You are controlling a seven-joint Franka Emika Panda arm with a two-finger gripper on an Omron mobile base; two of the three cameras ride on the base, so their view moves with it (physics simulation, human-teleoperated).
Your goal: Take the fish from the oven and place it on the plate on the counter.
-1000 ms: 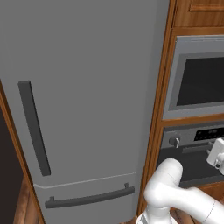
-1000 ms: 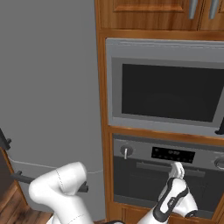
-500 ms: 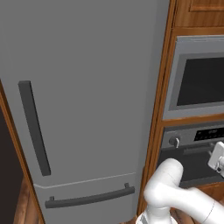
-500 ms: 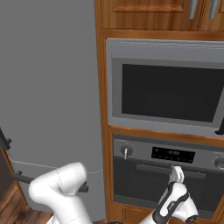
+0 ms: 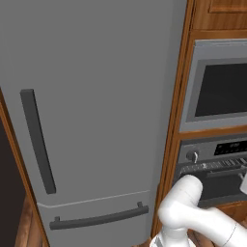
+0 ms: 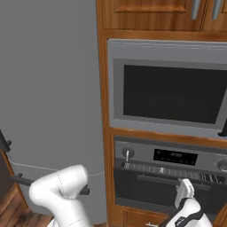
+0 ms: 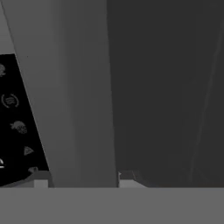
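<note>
Kitchen wall: grey fridge (image 5: 96,120) at left, wood-framed oven (image 6: 168,175) at right, its door partly open at the top. The gripper (image 7: 83,178) has dropped slightly down the oven front over the last second, and its tips pinch the door handle (image 7: 74,109). Judgement: the opening pull is under way. The fish is presumably behind that door, so its look cannot be told.

1. The place is a rendered home kitchen.
2. A tall grey fridge (image 5: 96,111) with dark bar handles stands in wooden cabinetry (image 6: 103,111).
3. Beside it, a grey-framed dark-windowed unit (image 6: 170,93) sits above the steel-fronted oven (image 6: 168,177), which has a knob and display strip.
4. Wooden cupboard doors (image 6: 146,11) hang overhead.
</note>
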